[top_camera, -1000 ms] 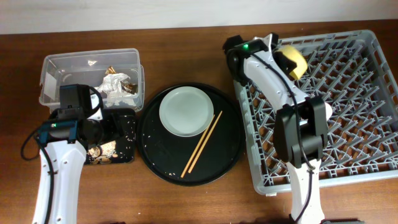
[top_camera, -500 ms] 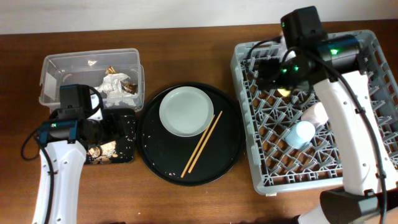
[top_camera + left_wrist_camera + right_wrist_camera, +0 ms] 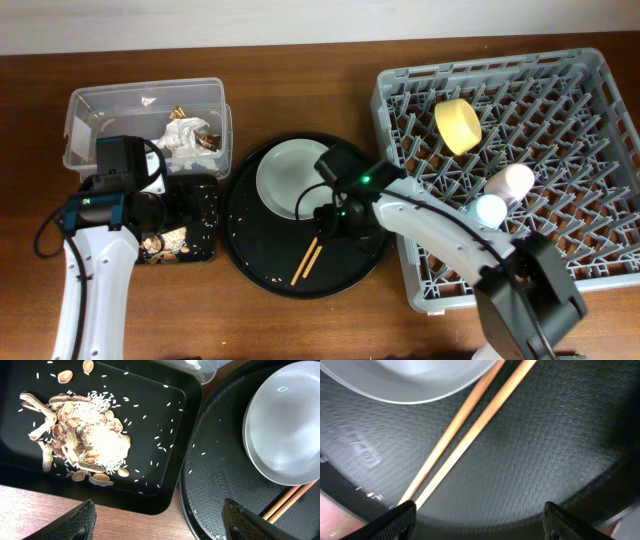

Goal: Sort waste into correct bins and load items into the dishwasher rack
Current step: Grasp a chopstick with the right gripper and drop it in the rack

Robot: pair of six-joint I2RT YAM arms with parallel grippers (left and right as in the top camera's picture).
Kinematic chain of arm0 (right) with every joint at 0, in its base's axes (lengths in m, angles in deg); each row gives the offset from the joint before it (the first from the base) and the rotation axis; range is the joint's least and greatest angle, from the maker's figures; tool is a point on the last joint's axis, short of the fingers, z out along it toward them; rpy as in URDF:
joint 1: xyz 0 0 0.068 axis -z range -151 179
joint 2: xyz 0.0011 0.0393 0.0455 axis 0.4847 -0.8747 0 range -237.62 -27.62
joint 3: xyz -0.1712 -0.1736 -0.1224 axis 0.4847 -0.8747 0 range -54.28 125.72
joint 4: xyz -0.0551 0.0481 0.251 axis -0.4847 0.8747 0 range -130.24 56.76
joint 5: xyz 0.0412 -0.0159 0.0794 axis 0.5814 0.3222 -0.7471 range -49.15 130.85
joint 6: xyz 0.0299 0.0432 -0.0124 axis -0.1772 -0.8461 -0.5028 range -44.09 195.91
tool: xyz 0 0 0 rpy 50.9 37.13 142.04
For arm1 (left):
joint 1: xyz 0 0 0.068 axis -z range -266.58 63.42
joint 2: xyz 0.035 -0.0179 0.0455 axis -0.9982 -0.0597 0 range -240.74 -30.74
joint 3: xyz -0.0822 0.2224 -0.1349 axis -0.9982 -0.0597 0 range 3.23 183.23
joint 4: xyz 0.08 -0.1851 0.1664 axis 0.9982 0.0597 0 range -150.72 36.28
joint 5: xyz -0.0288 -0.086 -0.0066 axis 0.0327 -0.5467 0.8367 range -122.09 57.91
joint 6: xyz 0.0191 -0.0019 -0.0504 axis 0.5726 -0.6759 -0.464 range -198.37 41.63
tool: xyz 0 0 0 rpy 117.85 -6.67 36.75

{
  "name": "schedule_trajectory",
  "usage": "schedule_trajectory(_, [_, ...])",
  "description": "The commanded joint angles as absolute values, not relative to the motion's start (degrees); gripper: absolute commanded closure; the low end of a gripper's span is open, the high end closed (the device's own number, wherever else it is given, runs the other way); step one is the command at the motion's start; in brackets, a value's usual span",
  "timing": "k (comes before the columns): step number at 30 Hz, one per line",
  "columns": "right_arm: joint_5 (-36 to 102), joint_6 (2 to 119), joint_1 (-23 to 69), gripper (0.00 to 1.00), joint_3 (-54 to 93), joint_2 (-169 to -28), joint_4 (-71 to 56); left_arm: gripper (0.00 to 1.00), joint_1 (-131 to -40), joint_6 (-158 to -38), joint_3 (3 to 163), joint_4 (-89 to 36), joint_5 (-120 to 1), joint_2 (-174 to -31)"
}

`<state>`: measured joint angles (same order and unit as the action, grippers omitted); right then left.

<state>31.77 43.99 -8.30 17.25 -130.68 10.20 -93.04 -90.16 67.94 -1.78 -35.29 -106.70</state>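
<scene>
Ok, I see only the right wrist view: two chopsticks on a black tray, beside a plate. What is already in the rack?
Observer: The yellow bowl, the pink cup and the blue cup lie in the dishwasher rack.
Operator: And where is the left gripper?
Observer: The left gripper hangs open at the edge of the shallow black tray, which holds shells and rice.
Operator: Where is the tissue?
Observer: A tissue wad lies in the clear tub.
</scene>
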Motion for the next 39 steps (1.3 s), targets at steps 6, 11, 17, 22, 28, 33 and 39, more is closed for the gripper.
schedule_trajectory(6, [37.0,34.7,-9.3,0.21,16.5,-137.8,6.0,0.20,-93.2,-90.5,67.8,-1.6,-35.7,-105.9])
schedule_trajectory(11, [38.0,29.9,-9.3,0.21,16.5,-138.0,4.9,0.20,-93.2,-90.5,67.8,-1.6,-35.7,-105.9])
schedule_trajectory(17, [38.1,28.6,-9.4,0.22,16.5,-141.7,5.0,0.20,-93.2,-90.5,67.8,-1.6,-35.7,-105.9])
schedule_trajectory(22, [38.2,28.7,-8.8,0.46,16.5,-141.9,9.5,0.20,-93.2,-90.5,67.8,-1.6,-35.7,-105.9])
schedule_trajectory(28, [38.1,29.1,-6.6,0.85,16.5,-141.9,12.4,0.20,-93.2,-90.5,67.8,-1.5,-35.7,-105.9])
schedule_trajectory(33, [37.9,30.3,-6.6,0.96,17.8,-141.5,12.5,0.20,-93.2,-90.5,67.8,-1.5,-35.7,-105.9])
schedule_trajectory(39, [39.0,40.3,-4.8,0.96,29.8,-136.8,20.6,0.20,-93.2,-90.5,67.8,-1.5,-35.7,-105.9])
